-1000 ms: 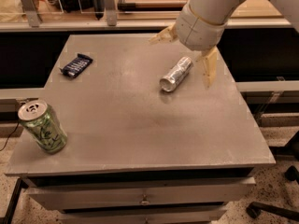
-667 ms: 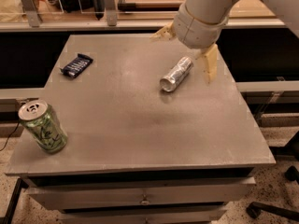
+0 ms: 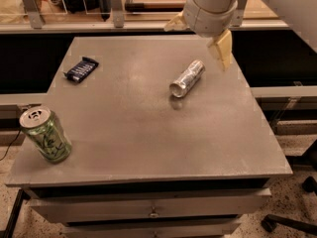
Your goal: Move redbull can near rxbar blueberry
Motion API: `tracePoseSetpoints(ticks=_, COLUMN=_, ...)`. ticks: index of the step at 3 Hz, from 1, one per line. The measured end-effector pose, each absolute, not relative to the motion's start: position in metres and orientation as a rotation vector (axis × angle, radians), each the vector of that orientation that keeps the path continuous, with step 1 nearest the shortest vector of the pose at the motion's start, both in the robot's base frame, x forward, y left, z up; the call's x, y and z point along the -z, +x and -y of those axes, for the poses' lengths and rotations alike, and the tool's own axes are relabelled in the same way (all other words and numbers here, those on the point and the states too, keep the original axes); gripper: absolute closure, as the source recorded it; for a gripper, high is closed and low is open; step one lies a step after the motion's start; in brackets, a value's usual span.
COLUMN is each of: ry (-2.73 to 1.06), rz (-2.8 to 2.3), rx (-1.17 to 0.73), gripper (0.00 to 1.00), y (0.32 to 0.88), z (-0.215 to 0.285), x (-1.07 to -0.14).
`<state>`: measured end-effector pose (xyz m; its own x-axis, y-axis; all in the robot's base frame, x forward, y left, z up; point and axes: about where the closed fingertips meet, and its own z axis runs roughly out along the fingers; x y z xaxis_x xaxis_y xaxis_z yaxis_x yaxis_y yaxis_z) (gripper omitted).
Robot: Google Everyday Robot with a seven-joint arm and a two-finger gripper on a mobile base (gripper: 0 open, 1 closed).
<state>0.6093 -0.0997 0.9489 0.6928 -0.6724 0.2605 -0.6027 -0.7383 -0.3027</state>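
Pincer (image 3: 197, 44) hovered splayed, empty, over redbull can (image 3: 187, 78) at one o'clock; rxbar blueberry (image 3: 81, 69) lay well apart at ten; grasp not yet made.

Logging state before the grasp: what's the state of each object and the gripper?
redbull can: lying on its side, not gripped.
rxbar blueberry: lying flat, back-left of the table.
green can: upright, front-left corner.
gripper: open, empty, raised just behind the redbull can.
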Motion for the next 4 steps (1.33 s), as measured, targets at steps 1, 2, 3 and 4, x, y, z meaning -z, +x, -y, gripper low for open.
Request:
tracePoseSetpoints(ticks=1, ry=-2.717, rz=-1.062, rx=0.496, gripper=0.00, y=0.637, z=0.110, x=-0.938)
tracePoseSetpoints(ticks=2, ry=-2.736, rz=-1.053, rx=0.443, gripper=0.00, y=0.657, z=0.118, x=-0.914)
tracePoseSetpoints(ticks=3, ry=-2.756, rz=-1.025, rx=0.427, gripper=0.00, y=0.668, z=0.124, x=-0.895)
tracePoseSetpoints(ticks=4, ry=-2.771, rz=-0.998, rx=0.405, gripper=0.00, y=0.672, z=0.129, x=-0.878)
